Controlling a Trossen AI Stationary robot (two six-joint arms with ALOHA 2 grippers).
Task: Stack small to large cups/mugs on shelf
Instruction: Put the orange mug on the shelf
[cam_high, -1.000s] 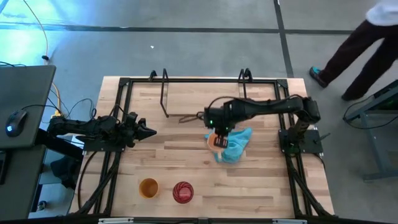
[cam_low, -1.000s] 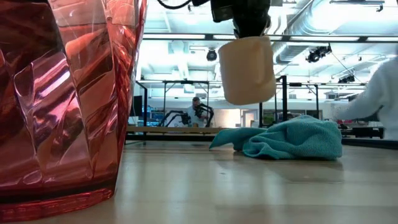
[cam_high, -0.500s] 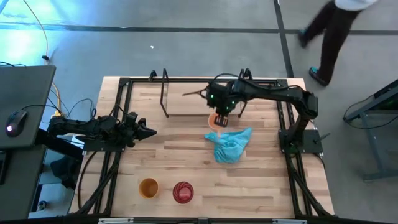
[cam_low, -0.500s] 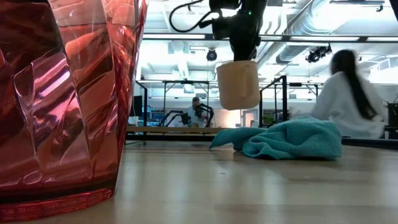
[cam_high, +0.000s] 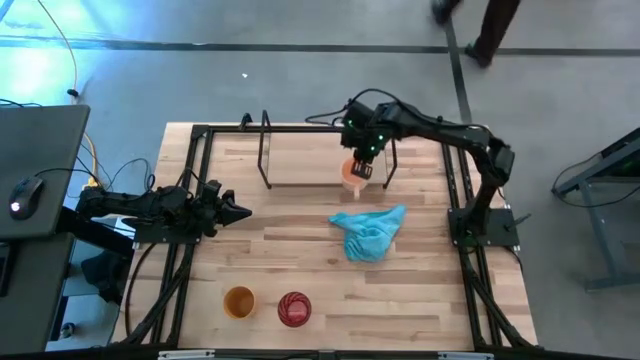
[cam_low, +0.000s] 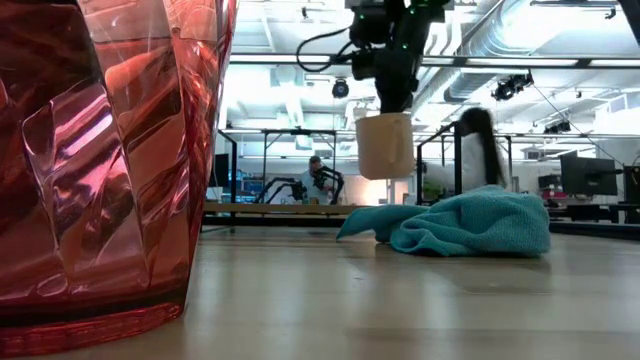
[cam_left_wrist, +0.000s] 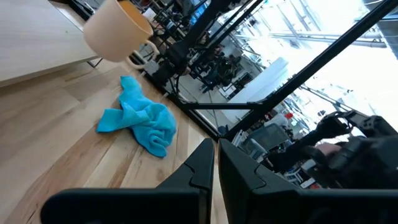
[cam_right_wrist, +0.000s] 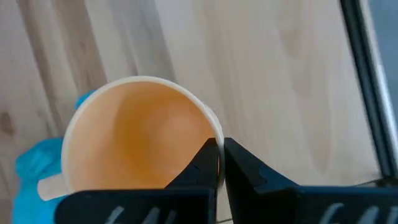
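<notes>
So far I carry only the light orange handled mug (cam_high: 352, 172), pinched by its rim in my right gripper's (cam_high: 362, 166) closed fingers, above the low light-wood, black-framed shelf (cam_high: 300, 165), while the yellow-orange cup (cam_high: 239, 301) and red ribbed cup (cam_high: 293, 309) wait on the worktop (cam_high: 300, 255) and my left gripper (cam_high: 240, 211) idles shut, empty.

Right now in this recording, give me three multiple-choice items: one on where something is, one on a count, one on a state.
1. Where is the light orange mug?
A. Standing on the table beside the red cup
B. Held in the air by the right gripper, by the shelf
C. Under the turquoise cloth

2. How many cups stand at the table's front edge?
A. One
B. Two
C. Three

3. What is the left gripper doing?
A. Shut, holding nothing
B. Gripping the cloth
C. Lifting a cup

Answers: 1 B, the low view shows the mug off the tabletop; 2 B, the yellow-orange cup and red ribbed cup; 3 A, its fingers meet, empty.
</notes>
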